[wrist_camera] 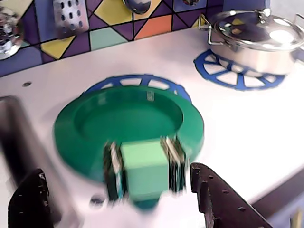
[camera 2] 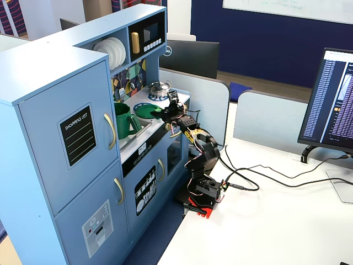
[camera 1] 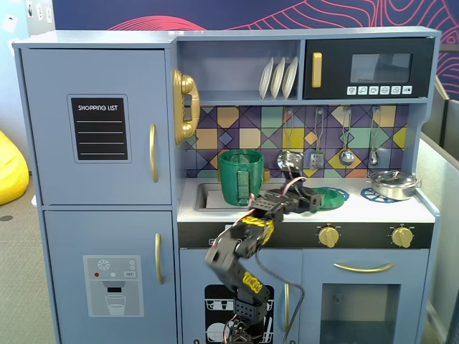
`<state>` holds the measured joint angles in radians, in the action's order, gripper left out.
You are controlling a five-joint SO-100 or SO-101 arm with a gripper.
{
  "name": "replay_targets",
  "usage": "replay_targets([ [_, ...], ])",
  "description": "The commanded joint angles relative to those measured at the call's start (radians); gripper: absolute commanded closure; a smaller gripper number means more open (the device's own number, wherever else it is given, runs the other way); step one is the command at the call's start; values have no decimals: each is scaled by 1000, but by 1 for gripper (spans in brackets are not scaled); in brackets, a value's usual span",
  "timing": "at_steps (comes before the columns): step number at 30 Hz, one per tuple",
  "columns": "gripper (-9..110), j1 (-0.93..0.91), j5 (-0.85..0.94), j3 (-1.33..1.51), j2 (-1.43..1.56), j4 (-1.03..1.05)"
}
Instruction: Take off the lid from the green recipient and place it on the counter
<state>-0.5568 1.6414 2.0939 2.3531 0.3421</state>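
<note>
A translucent green lid (wrist_camera: 128, 128) lies on the white surface (wrist_camera: 237, 133) printed with blue burner rings (wrist_camera: 237, 78); to its left, a dark-green recipient (camera 1: 240, 177); behind, a silver pot (wrist_camera: 259, 35) and multicoloured geometric tiles (camera 1: 244, 129).

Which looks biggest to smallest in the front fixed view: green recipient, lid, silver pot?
1. green recipient
2. silver pot
3. lid, though the arm hides part of it, so pot versus lid is unsure.
</note>
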Motion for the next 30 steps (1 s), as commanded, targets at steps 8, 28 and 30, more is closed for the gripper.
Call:
replay_targets([
  [8,73,201,25,259,555,621],
  [28,77,558,-6,857,776,655],
  [30,76,543,-3,900,802,670],
])
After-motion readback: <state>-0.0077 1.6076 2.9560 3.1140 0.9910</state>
